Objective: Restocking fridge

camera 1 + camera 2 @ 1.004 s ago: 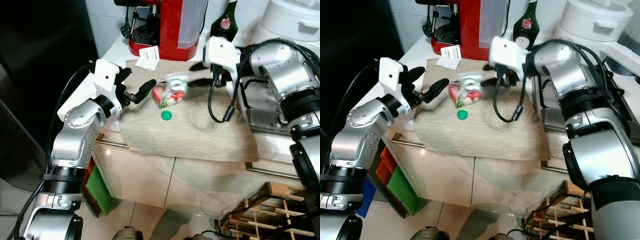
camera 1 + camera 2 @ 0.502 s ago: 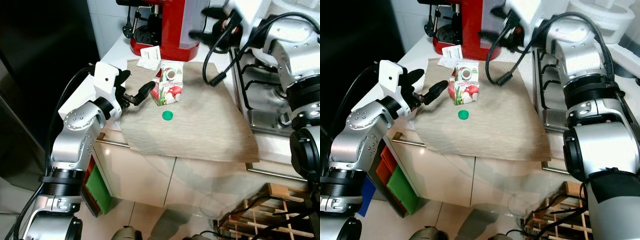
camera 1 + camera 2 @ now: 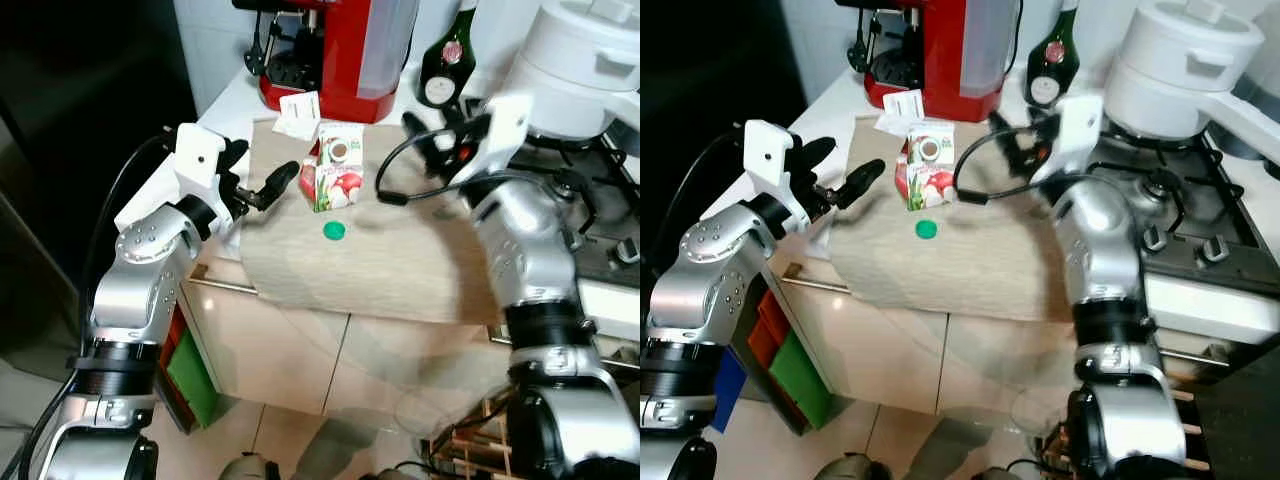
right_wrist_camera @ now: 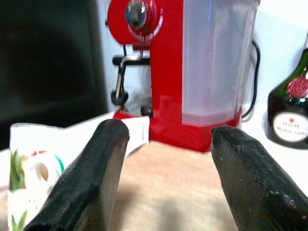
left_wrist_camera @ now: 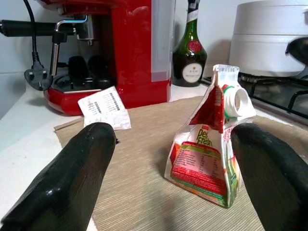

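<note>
**Open juice carton on the counter mat, both grippers spread and empty**

You are looking down at a kitchen counter [image 3: 232, 105] with a beige woven mat [image 3: 400, 260] laid over its front edge, pale cabinet fronts below and a dark appliance face off to the left. At the back stand a red coffee machine [image 3: 335, 50], a dark green bottle [image 3: 445, 60] with a red seal, and a white lidded pot [image 3: 585, 60] on the hob [image 3: 1180, 215] at the right.

Starting at the left, your left gripper [image 3: 258, 178] hovers over the mat's left edge, its two black fingers [image 5: 72, 178] spread wide and holding nothing. In the left wrist view the carton stands framed between those fingers, apart from both.

Just beside that gripper's fingertip, the juice carton [image 3: 335, 182] stands upright on the mat, its round white spout uncapped and facing up. A paper slip [image 3: 298, 115] lies behind it, in front of the coffee machine. The green cap [image 3: 333, 231] lies flat on the mat just in front of the carton, not touching it.

To the right, your right gripper [image 3: 425, 130] is raised above the mat's back right part, near the bottle, fingers [image 4: 103, 178] parted and empty, well apart from the carton. A black cable loops from its wrist.
</note>
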Available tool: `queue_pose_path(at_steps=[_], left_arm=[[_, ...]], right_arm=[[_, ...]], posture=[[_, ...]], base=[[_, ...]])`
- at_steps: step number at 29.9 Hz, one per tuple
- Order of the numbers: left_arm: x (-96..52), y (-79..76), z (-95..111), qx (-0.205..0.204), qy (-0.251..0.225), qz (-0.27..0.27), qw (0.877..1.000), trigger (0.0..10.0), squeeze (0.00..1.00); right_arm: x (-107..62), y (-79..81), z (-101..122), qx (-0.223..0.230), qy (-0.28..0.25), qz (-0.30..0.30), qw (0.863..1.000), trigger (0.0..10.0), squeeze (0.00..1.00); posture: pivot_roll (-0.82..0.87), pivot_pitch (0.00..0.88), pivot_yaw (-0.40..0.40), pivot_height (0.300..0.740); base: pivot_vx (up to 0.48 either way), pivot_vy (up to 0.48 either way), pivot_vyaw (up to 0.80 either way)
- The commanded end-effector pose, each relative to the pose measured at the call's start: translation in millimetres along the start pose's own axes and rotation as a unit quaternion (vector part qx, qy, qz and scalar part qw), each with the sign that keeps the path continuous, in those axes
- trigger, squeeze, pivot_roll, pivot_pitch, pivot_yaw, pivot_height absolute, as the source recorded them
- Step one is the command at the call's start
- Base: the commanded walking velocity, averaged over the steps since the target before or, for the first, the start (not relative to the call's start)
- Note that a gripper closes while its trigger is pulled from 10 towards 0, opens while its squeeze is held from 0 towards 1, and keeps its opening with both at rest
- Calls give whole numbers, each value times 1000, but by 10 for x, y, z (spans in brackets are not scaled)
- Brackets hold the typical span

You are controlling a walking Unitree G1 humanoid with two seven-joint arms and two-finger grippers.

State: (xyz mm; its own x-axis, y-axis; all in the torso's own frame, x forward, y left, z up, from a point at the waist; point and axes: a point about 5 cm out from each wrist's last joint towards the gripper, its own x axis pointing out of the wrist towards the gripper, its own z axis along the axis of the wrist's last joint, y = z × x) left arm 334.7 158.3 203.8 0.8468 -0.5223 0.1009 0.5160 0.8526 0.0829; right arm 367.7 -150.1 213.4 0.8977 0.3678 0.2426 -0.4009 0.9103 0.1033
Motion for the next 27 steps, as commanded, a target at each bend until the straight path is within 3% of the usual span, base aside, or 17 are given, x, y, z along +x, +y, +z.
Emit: queue_pose_path(at_steps=[1, 11, 17, 21, 22, 23, 25, 27], left_arm=[[19, -50, 21, 0, -4, -8, 1000, 10000, 0], [1, -63, -7, -9, -3, 3, 1000, 10000, 0], [0, -65, -22, -14, -3, 14, 1000, 10000, 0], [21, 35, -46, -40, -14, 105, 994, 10000, 0], [14, 55, -57, -50, -17, 134, 990, 10000, 0], [14, 55, -57, -50, -17, 134, 990, 10000, 0], [-6, 31, -73, -47, -22, 152, 987, 10000, 0], [-14, 16, -80, -38, -22, 157, 987, 10000, 0]], right_arm=[[5, 10, 117, 25, -25, -15, 999, 10000, 0], [-17, 33, -38, 58, 8, -58, 997, 10000, 0], [-42, 41, -167, 106, 33, -85, 990, 10000, 0], [-124, -4, -316, 123, 50, -143, 981, 10000, 0], [-166, -43, -348, 106, 53, -171, 978, 10000, 0], [-166, -43, -348, 106, 53, -171, 978, 10000, 0], [-246, -76, -350, 52, 41, -201, 977, 10000, 0], [-276, -72, -344, 28, 36, -204, 978, 10000, 0]], posture=[[-57, 0, -31, 736], [-44, 0, -43, 736], [-39, 0, -44, 736], [-31, 0, -31, 736], [-29, 0, -26, 736], [-29, 0, -26, 736], [-27, 0, -25, 736], [-26, 0, -25, 736]], base=[[0, 0, 0], [0, 0, 0], [0, 0, 0], [0, 0, 0], [0, 0, 0], [0, 0, 0], [0, 0, 0], [0, 0, 0]])
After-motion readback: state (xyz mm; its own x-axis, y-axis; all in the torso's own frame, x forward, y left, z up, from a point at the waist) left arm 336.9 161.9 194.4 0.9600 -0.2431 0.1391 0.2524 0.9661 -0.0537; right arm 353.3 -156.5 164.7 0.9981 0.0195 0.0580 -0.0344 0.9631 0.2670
